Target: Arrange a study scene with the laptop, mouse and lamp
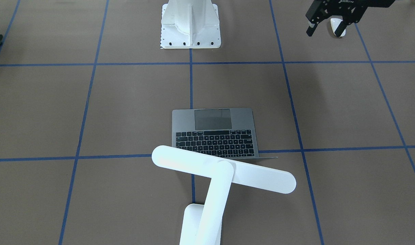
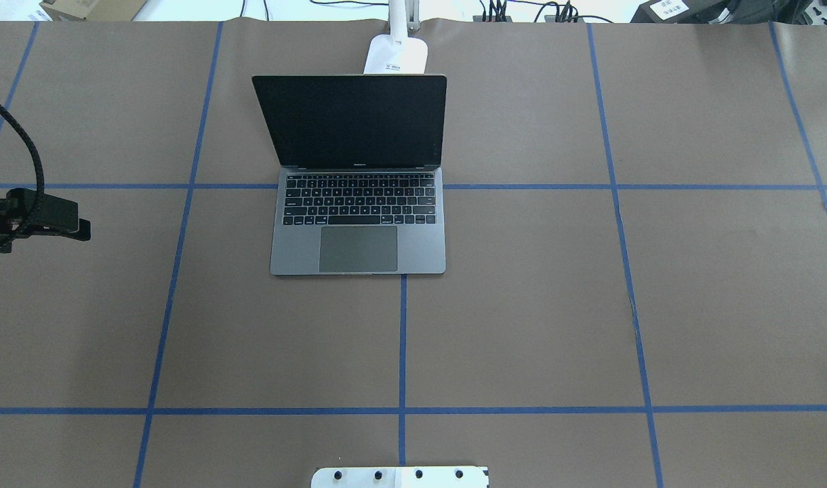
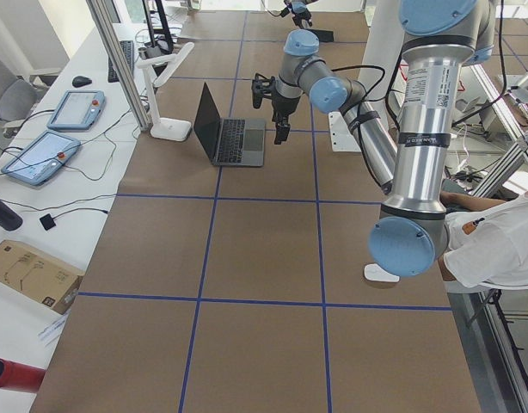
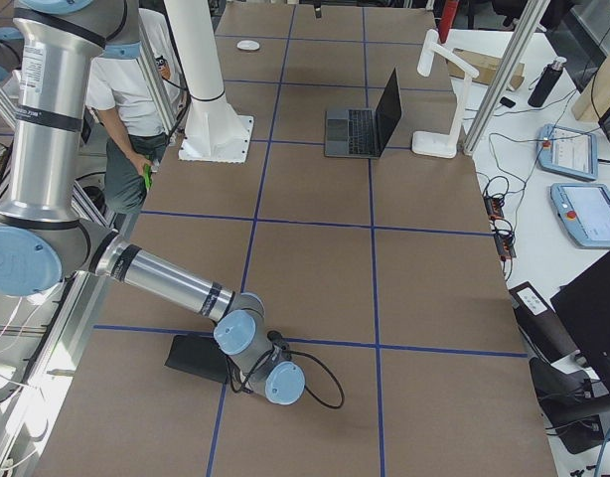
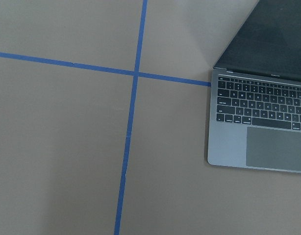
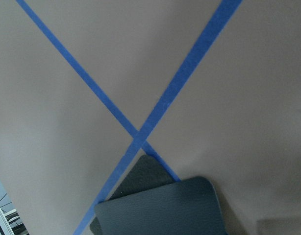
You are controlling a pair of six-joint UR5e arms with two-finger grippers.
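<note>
Mouse [image 1: 337,27] located on surface [image 2: 522,325], well apart from laptop [image 2: 358,203], off its robot-left side and nearer the robot than its trackpad edge; not gripped. Judged light, rigid and glossy, hence slippery between hard pads; best taken low across the two long flanks, squarely, with moderate squeeze to avoid squirting it out. Left claw [image 1: 327,30] found hovering above the surface on that same side of laptop, fingers apart, nothing between them; lined up with mouse in the front view, yet judged from side and wrist views to sit nearer laptop than mouse. Right claw: state cannot be told; only wrist seen, far off laptop's robot-right side, over black mouse pad [image 4: 191,360]. Laptop itself open, lid raised, trackpad edge toward the robot; judged heavier, stiff, with fragile hinge and screen, so better shifted by the base than by the lid. Lamp [image 1: 221,183] standing just behind laptop's lid, bar head stretched crosswise near its top edge; judged top-heavy, best held on the arm close to the base. White pedestal [image 1: 190,27] on robot side of laptop, apart from it. Containers: none noted on the surface; cardboard box [image 3: 32,274] on side bench beyond the lamp from laptop, contents not visible.
</note>
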